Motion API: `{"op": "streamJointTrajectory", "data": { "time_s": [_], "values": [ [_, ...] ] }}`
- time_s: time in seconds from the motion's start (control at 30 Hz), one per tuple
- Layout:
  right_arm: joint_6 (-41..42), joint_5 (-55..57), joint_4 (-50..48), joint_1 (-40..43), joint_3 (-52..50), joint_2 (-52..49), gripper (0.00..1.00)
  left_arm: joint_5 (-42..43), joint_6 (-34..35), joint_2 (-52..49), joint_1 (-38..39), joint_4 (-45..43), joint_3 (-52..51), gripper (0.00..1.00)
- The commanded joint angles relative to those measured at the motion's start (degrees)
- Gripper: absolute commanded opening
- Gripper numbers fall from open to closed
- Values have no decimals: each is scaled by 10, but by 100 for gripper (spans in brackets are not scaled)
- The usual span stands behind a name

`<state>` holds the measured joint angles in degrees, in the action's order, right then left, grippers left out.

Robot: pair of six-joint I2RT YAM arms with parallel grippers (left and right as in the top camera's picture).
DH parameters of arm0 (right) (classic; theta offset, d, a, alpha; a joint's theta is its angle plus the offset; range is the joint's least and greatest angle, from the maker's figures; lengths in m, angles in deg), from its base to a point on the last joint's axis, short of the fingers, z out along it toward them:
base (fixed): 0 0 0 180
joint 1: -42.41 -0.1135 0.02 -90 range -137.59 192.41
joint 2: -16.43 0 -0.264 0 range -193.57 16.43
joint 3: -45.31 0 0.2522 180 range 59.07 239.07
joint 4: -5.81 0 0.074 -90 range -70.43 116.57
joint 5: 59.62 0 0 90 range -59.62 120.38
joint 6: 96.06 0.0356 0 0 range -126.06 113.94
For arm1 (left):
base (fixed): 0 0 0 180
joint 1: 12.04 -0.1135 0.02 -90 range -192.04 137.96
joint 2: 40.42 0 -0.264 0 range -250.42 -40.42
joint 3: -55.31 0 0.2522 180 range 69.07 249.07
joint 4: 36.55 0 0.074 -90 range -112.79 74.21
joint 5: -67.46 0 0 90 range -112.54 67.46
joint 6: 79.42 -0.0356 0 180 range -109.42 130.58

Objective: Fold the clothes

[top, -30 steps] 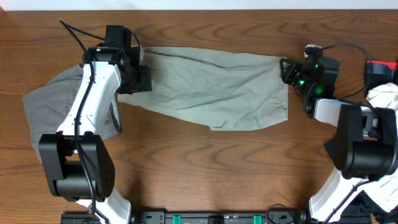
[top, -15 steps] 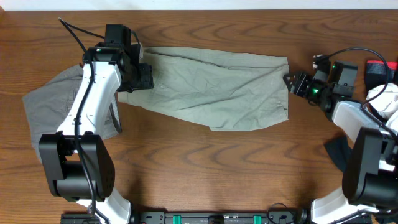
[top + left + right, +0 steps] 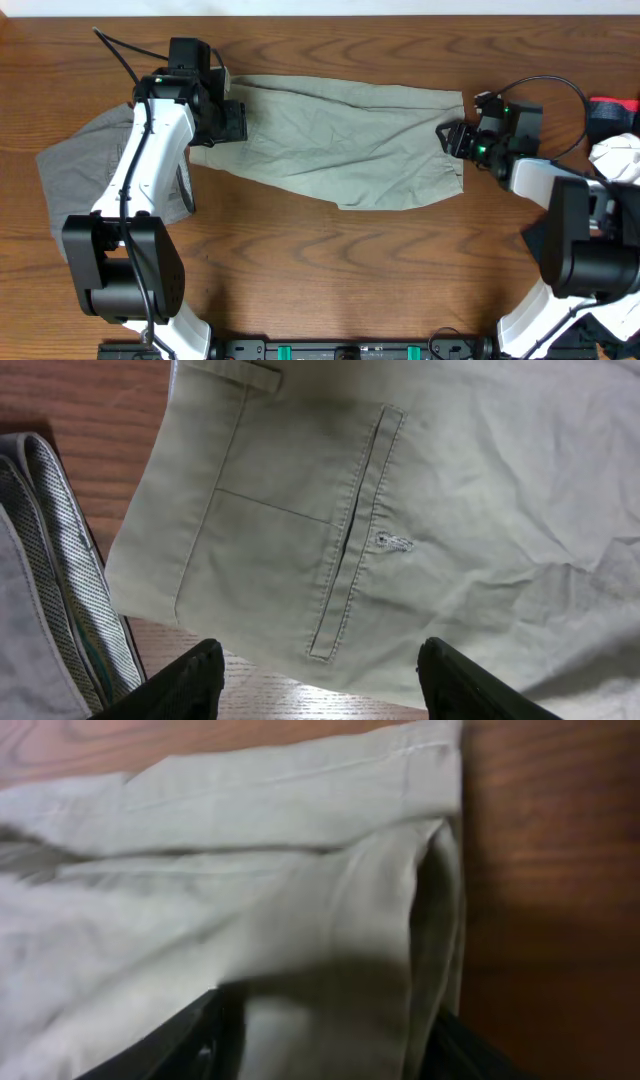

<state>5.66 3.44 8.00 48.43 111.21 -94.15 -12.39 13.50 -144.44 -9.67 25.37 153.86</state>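
Observation:
The khaki-beige shorts lie folded lengthwise across the table's far half. My left gripper hovers open over their waistband end. In the left wrist view the gripper has its fingers wide apart above the shorts, near the back pocket and the cloth's lower edge. My right gripper is at the leg-hem end. In the right wrist view it stands open, with the hem of the shorts lying between its fingers. The darker grey shorts lie at the far left, partly under the left arm.
A red-and-black object and a white bundle sit at the right edge behind the right arm. Bare wood table stretches in front of the khaki shorts. The grey shorts' edge lies just left of the left gripper.
The right gripper pulled away to the right of the hem, then came back left over it with its jaws wider. The left gripper stayed in place and opened a little more.

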Motion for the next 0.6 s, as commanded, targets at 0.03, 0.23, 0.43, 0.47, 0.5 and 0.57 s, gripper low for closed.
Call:
{"op": "streamJointTrajectory", "data": {
  "time_s": [0.03,0.23,0.43,0.47,0.5,0.57],
  "values": [
    [40,4,-16,-3,3,-15,38,0,-3,5,1,2,-2,64],
    [39,-55,12,5,10,31,23,0,-3,5,1,2,-2,64],
    [13,-49,154,8,57,108,22,-1,-3,5,1,1,-2,65],
    [12,-42,174,8,65,116,22,-1,-3,5,1,0,-2,65],
    [9,-35,194,8,73,123,22,-1,-3,5,1,-1,-2,65],
    [8,-8,216,8,82,128,26,-1,-3,5,1,-3,-2,65]
  ]
}}
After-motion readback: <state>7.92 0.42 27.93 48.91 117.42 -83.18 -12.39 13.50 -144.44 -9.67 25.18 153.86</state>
